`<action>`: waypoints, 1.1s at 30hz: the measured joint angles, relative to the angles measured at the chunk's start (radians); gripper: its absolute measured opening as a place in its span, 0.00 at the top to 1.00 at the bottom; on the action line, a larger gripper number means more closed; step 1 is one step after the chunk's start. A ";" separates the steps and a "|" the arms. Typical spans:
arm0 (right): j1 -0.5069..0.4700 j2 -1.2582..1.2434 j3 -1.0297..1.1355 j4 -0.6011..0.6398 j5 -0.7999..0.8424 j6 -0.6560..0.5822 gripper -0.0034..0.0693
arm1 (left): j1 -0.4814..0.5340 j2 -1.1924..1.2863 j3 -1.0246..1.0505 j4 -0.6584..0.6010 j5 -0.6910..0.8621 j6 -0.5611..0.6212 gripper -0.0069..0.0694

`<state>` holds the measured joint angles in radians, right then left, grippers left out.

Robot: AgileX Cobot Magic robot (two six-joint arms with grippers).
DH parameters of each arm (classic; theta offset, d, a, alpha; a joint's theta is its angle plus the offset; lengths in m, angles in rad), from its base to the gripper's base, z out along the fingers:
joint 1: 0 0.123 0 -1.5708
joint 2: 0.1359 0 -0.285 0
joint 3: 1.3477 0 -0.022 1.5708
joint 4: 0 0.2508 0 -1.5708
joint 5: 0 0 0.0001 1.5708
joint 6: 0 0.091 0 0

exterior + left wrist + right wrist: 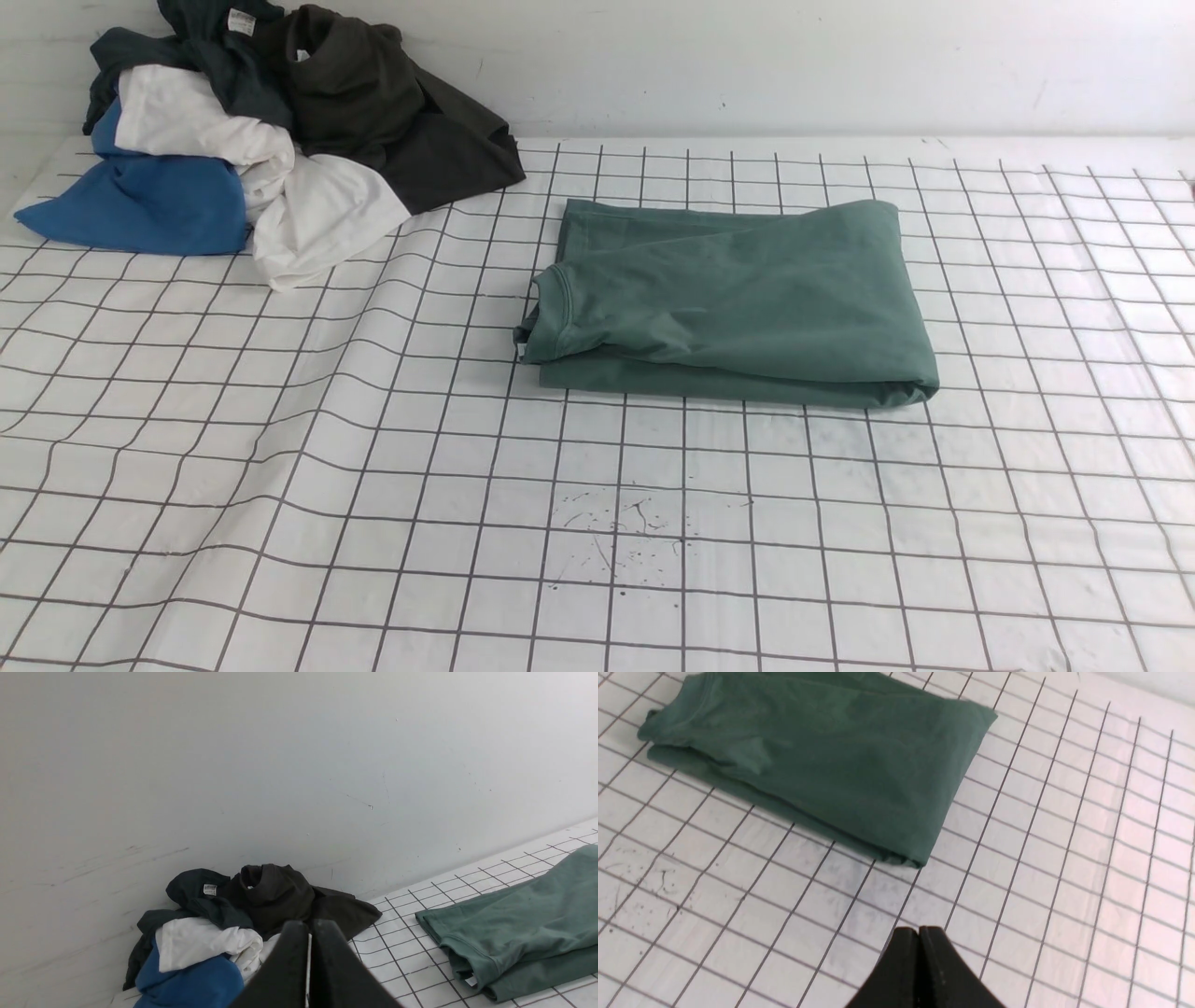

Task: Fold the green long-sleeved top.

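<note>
Green top (738,299) folded, lying mid-bench (373,523), right of the clothes pile (271,131) at far left. Left gripper (308,933) and right gripper (919,933): jaws closed, empty, clear of top.

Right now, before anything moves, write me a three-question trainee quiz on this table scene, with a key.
1. True or false: the green long-sleeved top lies spread out flat with both sleeves extended.
2. Where does the pile of other clothes sit relative to the green top? A) at the far left of the table by the wall B) on top of it C) at the near right edge
3. Fill in: the right gripper has its fingers ____ and holds nothing.

Key: 1 false, since it lies folded into a compact rectangle on the grid-patterned table cover; 2 A; 3 shut, as are those of the left gripper.
</note>
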<state>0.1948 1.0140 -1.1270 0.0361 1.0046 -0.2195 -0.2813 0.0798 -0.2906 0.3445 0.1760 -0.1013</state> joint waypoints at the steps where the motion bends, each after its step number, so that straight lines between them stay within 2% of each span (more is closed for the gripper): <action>1: 0.000 -0.051 0.077 0.010 -0.032 0.000 0.96 | 0.000 0.000 0.000 0.000 -0.002 -0.005 0.92; 2: 0.000 -0.122 0.182 0.027 -0.082 0.000 0.96 | 0.000 0.000 0.000 0.000 -0.002 -0.013 0.92; 4: 0.000 -0.173 0.256 0.048 -0.122 0.000 0.96 | 0.000 0.000 0.000 0.000 -0.001 -0.019 0.92; 5: 0.000 -0.255 0.369 0.073 -0.186 -0.001 0.96 | 0.000 0.000 0.000 0.000 0.008 -0.022 0.92; 11: 0.001 -0.545 0.734 0.118 -0.568 -0.041 0.96 | 0.000 0.000 0.000 -0.001 0.109 -0.023 0.92; 16: 0.003 -0.696 0.923 0.126 -0.829 -0.042 0.96 | 0.000 0.000 0.000 -0.001 0.135 -0.036 0.92; 19: 0.006 -0.751 0.996 0.128 -0.882 -0.041 0.96 | 0.000 0.000 0.000 -0.001 0.136 -0.040 0.92; 27: 0.040 -0.826 1.145 0.129 -0.885 -0.029 0.96 | 0.000 0.000 0.000 -0.001 0.136 -0.041 0.92; 33: 0.041 -0.827 1.155 0.129 -0.854 -0.029 0.96 | 0.000 0.000 0.000 -0.001 0.136 -0.041 0.92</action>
<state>0.2355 0.1868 0.0280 0.1653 0.1501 -0.2480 -0.2813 0.0798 -0.2906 0.3435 0.3118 -0.1423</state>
